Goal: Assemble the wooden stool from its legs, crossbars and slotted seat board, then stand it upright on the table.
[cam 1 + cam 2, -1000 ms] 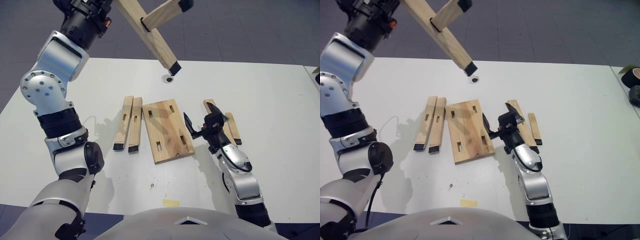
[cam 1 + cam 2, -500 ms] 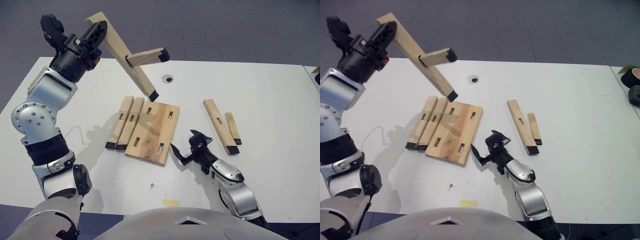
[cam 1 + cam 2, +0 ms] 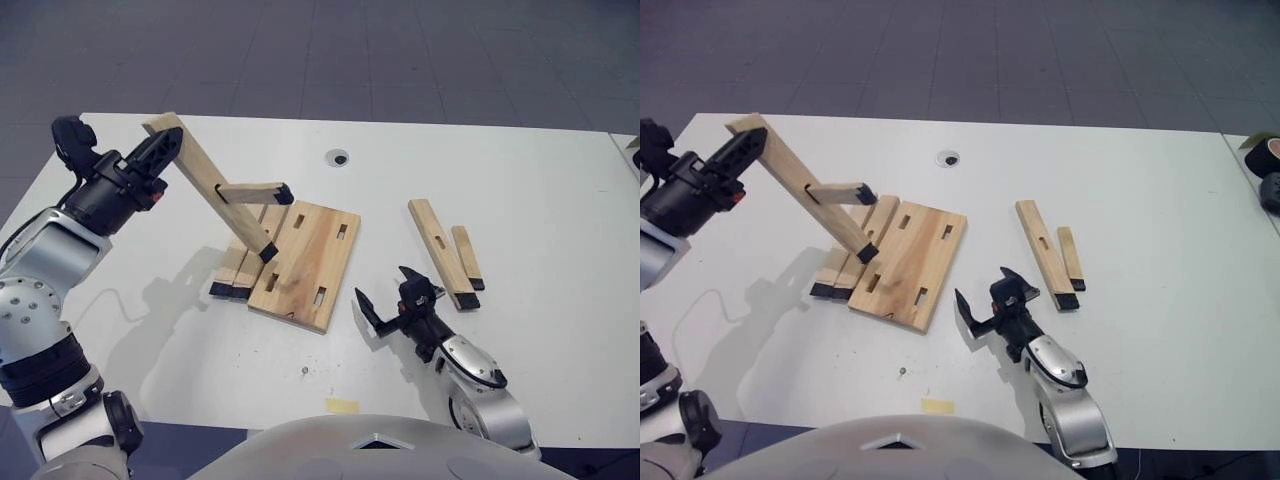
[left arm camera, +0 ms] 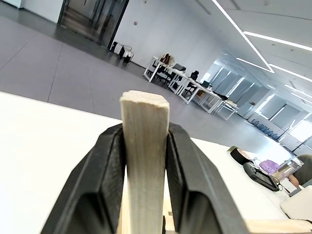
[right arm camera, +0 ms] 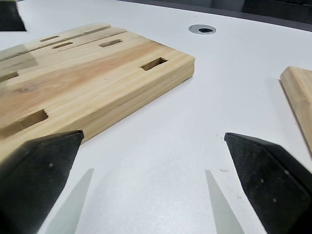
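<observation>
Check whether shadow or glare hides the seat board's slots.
Left eye view: held leg's soft shadow lies mainly on the table left of the seat board; four slots show, no glare. Right wrist view: nearer slots evenly lit. Left wrist view: bright ceiling strips behind the leg.

Grey tiled floor [image 3: 420,50], distant office desks [image 4: 181,84]

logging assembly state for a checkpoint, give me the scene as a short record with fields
left end effector: shut on held leg, tilted, crossbar plugged into its side
leg foot: at seat board left edge, contact unclear
seat board: flat on table, four slots
loose legs: two, flat, along the board's left side
right of board: long leg and short bar, flat, side by side
right end effector: open, low by the board's near right corner, apart
</observation>
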